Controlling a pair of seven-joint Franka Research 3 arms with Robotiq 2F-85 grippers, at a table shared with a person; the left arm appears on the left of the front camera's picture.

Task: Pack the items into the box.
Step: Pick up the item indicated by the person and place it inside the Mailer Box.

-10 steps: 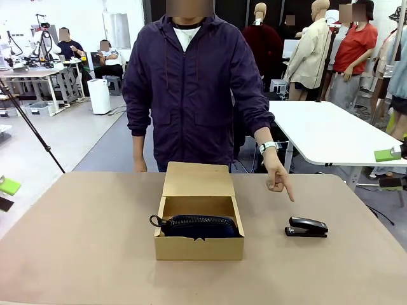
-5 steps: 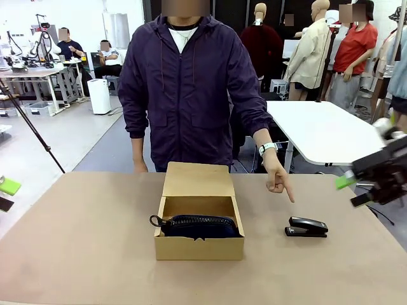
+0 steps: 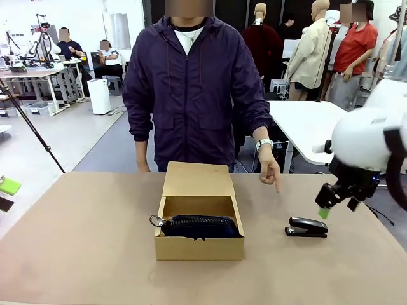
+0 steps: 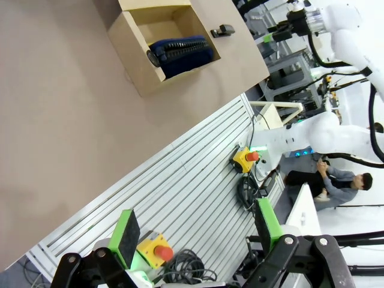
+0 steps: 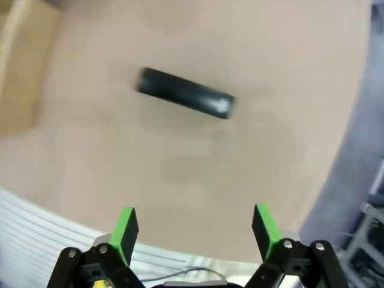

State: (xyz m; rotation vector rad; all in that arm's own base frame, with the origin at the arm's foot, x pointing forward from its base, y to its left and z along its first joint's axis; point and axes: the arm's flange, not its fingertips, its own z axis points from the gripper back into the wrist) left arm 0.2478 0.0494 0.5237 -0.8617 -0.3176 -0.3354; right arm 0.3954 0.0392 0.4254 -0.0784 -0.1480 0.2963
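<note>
The open brown box (image 3: 199,248) sits mid-table with its lid flap back, also seen in the left wrist view (image 4: 139,53). A dark navy pouch (image 3: 198,226) lies inside it, its ring loop at the left end (image 4: 180,51). A black stapler (image 3: 306,227) lies on the table to the right of the box (image 5: 185,101) (image 4: 222,30). My right gripper (image 3: 338,206) hangs open just above and right of the stapler, nothing between its fingers (image 5: 195,231). My left gripper (image 4: 195,231) is open and empty, far back from the box over the table's near edge.
A person stands at the far side; one hand (image 3: 269,170) points down toward the stapler from behind it. The box edge (image 5: 18,72) shows at the left of the right wrist view. The metal frame (image 4: 180,198) lies under my left gripper. Bare tabletop (image 3: 82,241) spreads left of the box.
My right arm has swung in from the right edge and down towards the stapler. The person's pointing hand has drawn back a little. Box, pouch and stapler have not moved.
</note>
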